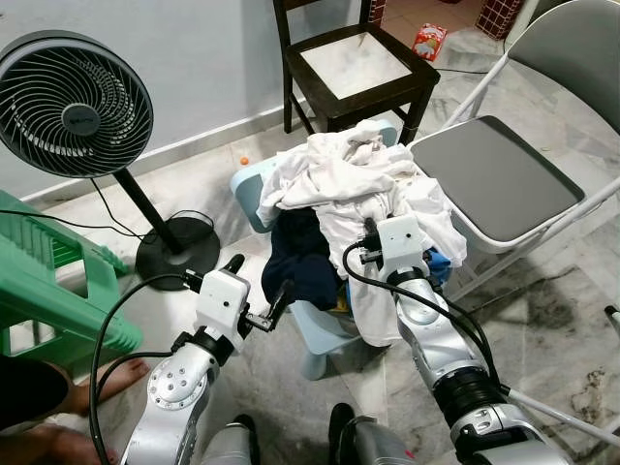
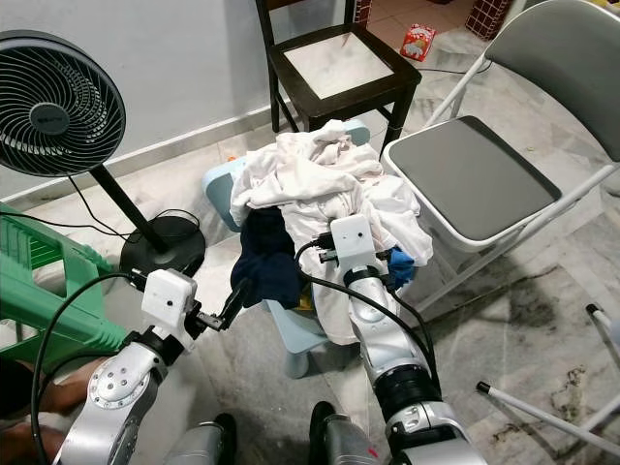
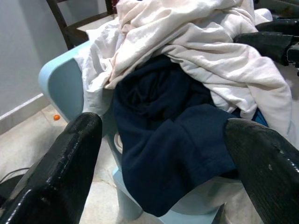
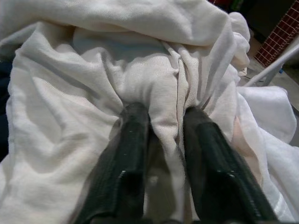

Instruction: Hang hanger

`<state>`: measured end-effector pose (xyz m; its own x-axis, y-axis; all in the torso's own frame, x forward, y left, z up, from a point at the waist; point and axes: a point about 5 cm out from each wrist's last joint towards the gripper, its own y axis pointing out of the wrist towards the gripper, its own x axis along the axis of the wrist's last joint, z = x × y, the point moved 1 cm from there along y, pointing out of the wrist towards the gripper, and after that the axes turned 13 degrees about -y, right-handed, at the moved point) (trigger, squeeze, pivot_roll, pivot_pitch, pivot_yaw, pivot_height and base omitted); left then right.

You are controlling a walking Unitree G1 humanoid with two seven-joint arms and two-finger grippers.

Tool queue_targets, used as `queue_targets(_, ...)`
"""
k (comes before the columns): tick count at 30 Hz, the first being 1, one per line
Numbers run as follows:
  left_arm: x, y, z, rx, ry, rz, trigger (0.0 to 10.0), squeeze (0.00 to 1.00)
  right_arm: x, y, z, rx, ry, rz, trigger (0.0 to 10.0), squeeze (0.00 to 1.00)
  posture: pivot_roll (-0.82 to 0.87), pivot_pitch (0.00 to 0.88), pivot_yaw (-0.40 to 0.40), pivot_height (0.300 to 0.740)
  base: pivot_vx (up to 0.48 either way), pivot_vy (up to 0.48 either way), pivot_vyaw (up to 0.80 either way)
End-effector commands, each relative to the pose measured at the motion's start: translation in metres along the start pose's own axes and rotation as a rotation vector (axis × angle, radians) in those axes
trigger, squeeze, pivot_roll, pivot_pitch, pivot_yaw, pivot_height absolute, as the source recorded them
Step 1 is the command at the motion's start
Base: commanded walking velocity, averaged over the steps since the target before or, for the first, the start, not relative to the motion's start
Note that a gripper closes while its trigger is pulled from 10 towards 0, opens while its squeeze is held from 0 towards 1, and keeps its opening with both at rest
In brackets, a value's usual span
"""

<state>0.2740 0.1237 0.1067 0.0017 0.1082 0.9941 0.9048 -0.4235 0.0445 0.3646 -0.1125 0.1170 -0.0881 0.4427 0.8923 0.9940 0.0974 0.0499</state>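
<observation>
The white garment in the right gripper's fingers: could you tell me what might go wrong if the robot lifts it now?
The right gripper pinches a fold of the white garment, which lies tangled in the heap on the light blue chair; lifting may drag neighbouring clothes onto the floor. The navy garment already hangs over the seat's edge and could slide off. The left gripper, open nearby, may snag it.
</observation>
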Motion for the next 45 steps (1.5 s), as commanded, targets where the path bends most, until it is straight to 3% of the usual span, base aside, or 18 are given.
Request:
queue_targets(1,0.000,-0.001,-0.001,0.000,0.001,0.008,10.0,0.00,-0.013,-0.004,-0.004,-0.032,0.028,0.053,0.0,0.00,0.23,0.312,-0.015,0.740,0.000,0.000,0.00)
queue_targets(9,0.006,0.002,0.007,0.036,0.024,-0.014,10.0,0.00,-0.002,-0.003,-0.017,-0.020,0.150,-0.006,0.0,0.00,0.23,0.314,-0.014,0.740,0.000,0.000,0.00)
queue_targets(15,0.011,0.005,0.015,0.076,0.043,-0.031,10.0,0.00,0.011,-0.009,-0.053,0.008,0.308,-0.113,0.0,0.00,0.22,0.312,-0.013,0.740,0.000,0.000,0.00)
queue_targets(18,0.012,0.007,0.018,0.085,0.049,-0.035,10.0,0.00,0.010,-0.016,-0.072,0.027,0.312,-0.144,0.0,0.00,0.22,0.311,-0.013,0.740,0.000,0.000,0.00)
queue_targets(19,0.012,0.007,0.018,0.085,0.049,-0.035,10.0,0.00,0.010,-0.016,-0.072,0.027,0.312,-0.144,0.0,0.00,0.22,0.311,-0.013,0.740,0.000,0.000,0.00)
queue_targets(21,0.014,0.008,0.024,0.100,0.061,-0.041,10.0,0.00,0.006,-0.025,-0.088,0.073,0.298,-0.160,0.0,0.00,0.21,0.310,-0.012,0.740,0.000,0.000,0.00)
queue_targets(23,0.016,0.010,0.029,0.112,0.072,-0.043,10.0,0.00,0.001,-0.035,-0.093,0.155,0.297,-0.155,0.0,0.00,0.21,0.310,-0.010,0.740,0.000,0.000,0.00)
queue_targets(28,0.018,0.014,0.037,0.125,0.096,-0.043,10.0,0.00,-0.015,-0.055,-0.093,0.316,0.229,-0.107,0.0,0.00,0.21,0.310,-0.006,0.740,0.000,0.000,0.00)
queue_targets(33,0.019,0.017,0.043,0.133,0.119,-0.043,10.0,0.00,-0.025,-0.062,-0.093,0.381,0.174,-0.065,0.0,0.00,0.21,0.309,-0.003,0.740,0.000,0.000,0.00)
queue_targets(42,0.023,0.022,0.050,0.150,0.140,-0.053,10.0,0.00,-0.039,-0.087,-0.071,0.696,0.133,0.012,0.0,0.00,0.21,0.305,-0.005,0.740,0.000,0.000,0.00)
queue_targets(45,0.023,0.023,0.051,0.152,0.142,-0.057,10.0,0.00,-0.043,-0.092,-0.069,0.736,0.112,0.035,0.0,0.00,0.21,0.305,-0.004,0.740,0.000,0.000,0.00)
